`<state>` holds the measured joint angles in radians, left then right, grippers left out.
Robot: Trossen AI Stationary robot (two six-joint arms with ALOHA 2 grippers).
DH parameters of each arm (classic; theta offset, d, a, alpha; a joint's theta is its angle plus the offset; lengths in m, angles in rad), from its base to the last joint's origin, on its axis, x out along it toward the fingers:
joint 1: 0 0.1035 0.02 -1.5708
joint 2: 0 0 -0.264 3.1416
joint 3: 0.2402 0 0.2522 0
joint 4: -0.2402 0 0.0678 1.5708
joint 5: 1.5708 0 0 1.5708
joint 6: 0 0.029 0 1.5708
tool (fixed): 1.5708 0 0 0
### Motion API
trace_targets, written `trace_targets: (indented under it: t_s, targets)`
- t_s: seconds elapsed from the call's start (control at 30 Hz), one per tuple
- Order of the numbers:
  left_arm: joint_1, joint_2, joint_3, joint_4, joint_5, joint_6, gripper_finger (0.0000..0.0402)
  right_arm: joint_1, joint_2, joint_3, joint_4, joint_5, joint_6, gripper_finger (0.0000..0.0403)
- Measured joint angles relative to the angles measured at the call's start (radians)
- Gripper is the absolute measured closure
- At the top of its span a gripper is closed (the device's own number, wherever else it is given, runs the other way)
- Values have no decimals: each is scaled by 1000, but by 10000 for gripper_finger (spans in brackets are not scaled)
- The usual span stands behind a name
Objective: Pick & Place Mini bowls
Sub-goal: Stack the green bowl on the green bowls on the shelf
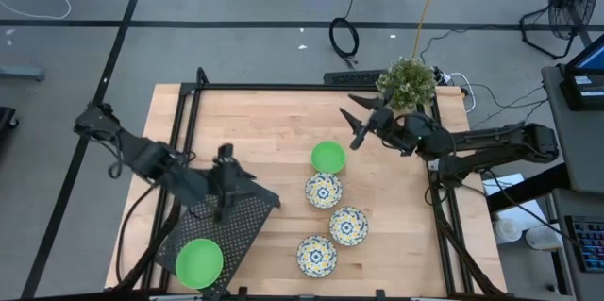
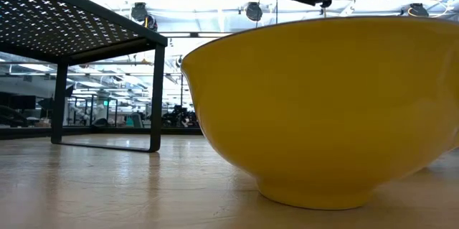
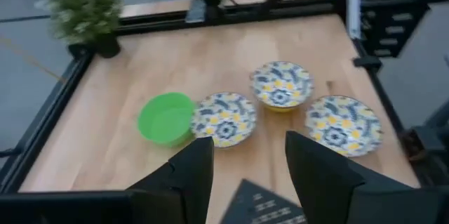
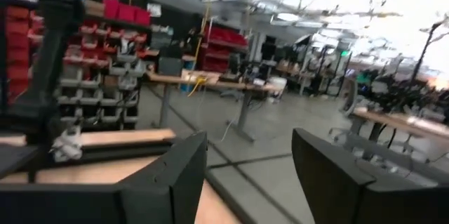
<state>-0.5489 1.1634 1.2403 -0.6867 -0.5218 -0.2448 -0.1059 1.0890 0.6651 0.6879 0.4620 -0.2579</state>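
5 mini bowls show on the pale wooden table (image 1: pixel 274 122). 4 sit in a loose cluster near its middle: a plain bright green plastic bowl (image 1: pixel 327 158) and, trailing toward the near edge, 3 white bowls with a blue-and-yellow floral pattern (image 1: pixel 323 190), (image 1: pixel 347 225), (image 1: pixel 316 255). The green one and the first patterned one look close to touching; the other 2 sit just beside each other. A second green plastic bowl (image 1: pixel 199 261) rests on the black perforated mesh tray (image 1: pixel 241 221), a raised stand on thin legs at the table's left near corner, which suggests the tray is where the bowls are meant to go. A sixth bowl is not in sight.

The left gripper (image 1: pixel 223 171) hovers over the tray's far edge, empty, its fingers about half open. Its wrist camera looks across at the cluster, so it seems turned toward the next bowl to fetch.

The right gripper (image 1: pixel 363 120) hangs above the table just beyond the loose green bowl, near a small potted green plant (image 1: pixel 408 82) at the far right corner. Its fingers are also about half open with nothing between them, and its wrist camera looks out at the room, not down at a bowl, but it is moving.

By this layout, 1 bowl is placed and 4 remain.
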Motion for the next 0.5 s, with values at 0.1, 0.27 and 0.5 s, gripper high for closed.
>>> trace_targets:
  t_s: [0.1,0.27,0.5]
  targets:
    - [28,-170,-183,121,-2,12,220,-6,-17,7,-93,-61,62,206]
    - [94,-464,-397,279,-7,42,220,-23,39,103,-329,-123,195,207]
    - [114,-697,-489,349,-11,160,220,-66,180,225,-688,-47,399,207]
